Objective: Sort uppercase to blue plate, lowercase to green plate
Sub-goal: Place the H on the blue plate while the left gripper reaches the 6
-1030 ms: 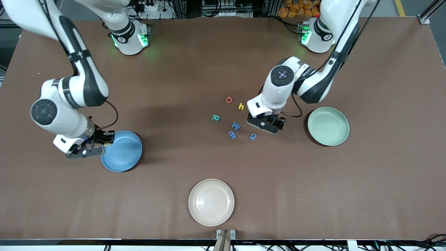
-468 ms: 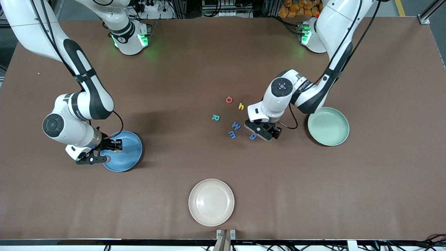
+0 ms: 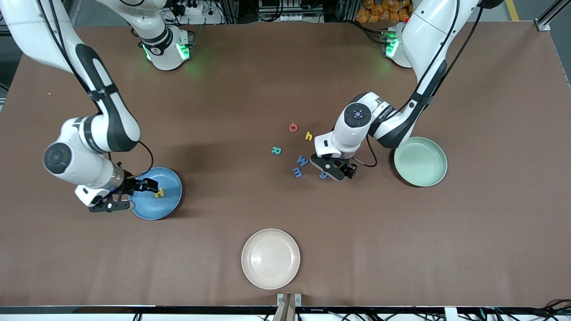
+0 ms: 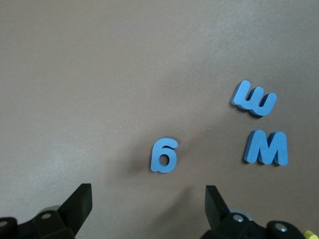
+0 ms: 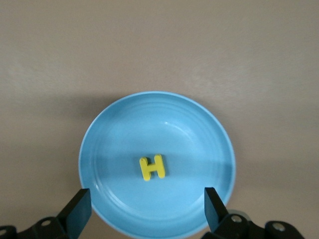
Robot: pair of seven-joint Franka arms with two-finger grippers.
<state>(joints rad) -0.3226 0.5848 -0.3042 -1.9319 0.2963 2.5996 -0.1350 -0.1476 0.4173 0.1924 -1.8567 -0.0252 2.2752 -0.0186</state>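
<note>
You have three round plates: one blue plate [image 3: 166, 205], one green plate [image 3: 420, 161] and one cream plate [image 3: 270, 258]. You have seven foam letters in sight: two yellow, H [image 3: 159, 193] and h [image 3: 308, 136]; three blue, M [image 3: 302, 161], m [image 3: 297, 172] and g [image 4: 164, 155]; one red G [image 3: 293, 127]; one teal R [image 3: 276, 150].

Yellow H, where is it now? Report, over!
Yellow H lies in blue plate. Right gripper open above it. Left gripper open over blue g.
</note>
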